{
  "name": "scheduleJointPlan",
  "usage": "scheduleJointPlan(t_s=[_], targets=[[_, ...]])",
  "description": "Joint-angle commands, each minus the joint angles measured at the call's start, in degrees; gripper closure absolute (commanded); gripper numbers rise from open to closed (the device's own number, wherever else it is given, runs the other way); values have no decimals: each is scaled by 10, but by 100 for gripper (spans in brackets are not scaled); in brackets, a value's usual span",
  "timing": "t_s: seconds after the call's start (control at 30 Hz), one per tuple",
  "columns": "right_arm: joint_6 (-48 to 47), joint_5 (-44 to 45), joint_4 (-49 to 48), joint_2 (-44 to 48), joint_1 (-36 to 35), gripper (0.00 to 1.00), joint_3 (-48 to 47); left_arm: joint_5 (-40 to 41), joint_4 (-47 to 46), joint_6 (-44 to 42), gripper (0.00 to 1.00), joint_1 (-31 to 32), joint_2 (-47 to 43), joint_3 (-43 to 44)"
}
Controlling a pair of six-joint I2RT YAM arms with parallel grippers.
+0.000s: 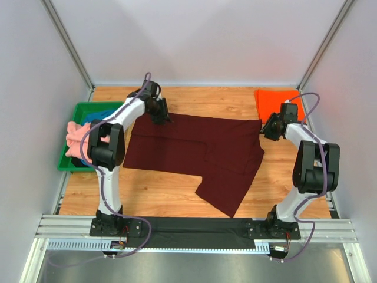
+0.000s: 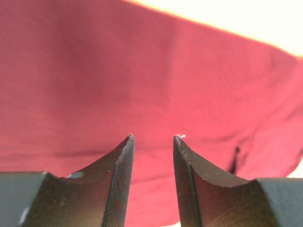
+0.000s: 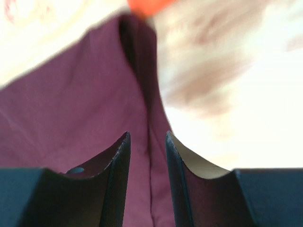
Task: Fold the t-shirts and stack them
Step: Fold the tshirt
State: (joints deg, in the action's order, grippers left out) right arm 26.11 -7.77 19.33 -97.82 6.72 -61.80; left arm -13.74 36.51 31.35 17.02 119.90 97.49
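Observation:
The large dark maroon t-shirt (image 1: pixel 194 150) lies spread across the middle of the table, with one part trailing toward the front. My left gripper (image 1: pixel 164 119) hangs at its far left corner, open, with nothing between its fingers; the left wrist view shows the gripper (image 2: pixel 154 137) just above the maroon cloth (image 2: pixel 142 71). My right gripper (image 1: pixel 263 131) is at the shirt's far right corner, also open. In the right wrist view the gripper (image 3: pixel 147 135) straddles the cloth's edge (image 3: pixel 80 109) without pinching it. A bright orange t-shirt (image 1: pixel 277 101) lies at the back right.
A green tray (image 1: pixel 70 166) stands at the left edge, holding a salmon-pink shirt (image 1: pixel 75 137) and a blue one (image 1: pixel 97 116). Grey walls close the table on three sides. Bare wood shows along the front of the maroon shirt.

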Motion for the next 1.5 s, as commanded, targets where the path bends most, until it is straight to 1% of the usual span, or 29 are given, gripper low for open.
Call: scheduleJointPlan(t_s=[0.0, 0.03, 0.13, 0.37, 0.5, 0.53, 0.6, 0.63, 0.67, 0.77, 0.97, 1.1, 1.13, 1.2, 1.23, 1.33, 1.37, 1.43, 1.47], targets=[[-30, -69, -73, -27, 18, 63, -43, 4, -14, -24, 54, -15, 26, 48], [-35, -93, -79, -45, 19, 62, -48, 12, -9, -27, 54, -24, 34, 58], [-33, -125, -100, -79, 19, 62, -69, 23, -4, -31, 54, -41, 66, 89], [-34, -97, -83, -148, 20, 62, -132, 34, 27, -23, 53, -69, 140, 156], [-25, -114, -83, -183, 29, 63, -158, 42, 28, -23, 53, -76, 158, 160], [-23, -100, -76, -187, 30, 65, -165, 48, 28, -22, 53, -77, 159, 159], [-19, -100, -62, -205, 34, 69, -188, 51, 26, -23, 53, -80, 162, 158], [-18, -98, -55, -212, 35, 77, -197, 52, 25, -22, 53, -82, 164, 158], [-17, -101, -45, -219, 36, 84, -215, 53, 23, -21, 53, -83, 166, 158], [-11, -86, -20, -230, 42, 99, -227, 45, 16, -18, 53, -85, 170, 157], [2, -73, -21, -227, 58, 100, -215, 36, 7, -8, 53, -85, 169, 154], [3, -64, -12, -222, 60, 100, -227, 28, 15, 1, 52, -88, 166, 170], [2, -58, -5, -221, 60, 98, -238, 17, 20, 3, 52, -90, 164, 175], [6, -52, 22, -208, 60, 91, -247, -1, 22, 5, 52, -92, 151, 189], [10, -47, 32, -200, 60, 78, -251, -20, 28, 6, 52, -92, 143, 192], [8, -35, 91, -156, 51, 61, -254, -37, 30, 7, 49, -92, 96, 194], [3, -22, 138, -144, 44, 59, -259, -39, 36, 11, 49, -92, 70, 190], [-15, 25, 192, -107, 7, 57, -261, -43, 50, 13, 48, -91, 42, 171], [-18, 39, 244, -92, -8, 57, -248, -38, 58, 14, 48, -90, 12, 161]])
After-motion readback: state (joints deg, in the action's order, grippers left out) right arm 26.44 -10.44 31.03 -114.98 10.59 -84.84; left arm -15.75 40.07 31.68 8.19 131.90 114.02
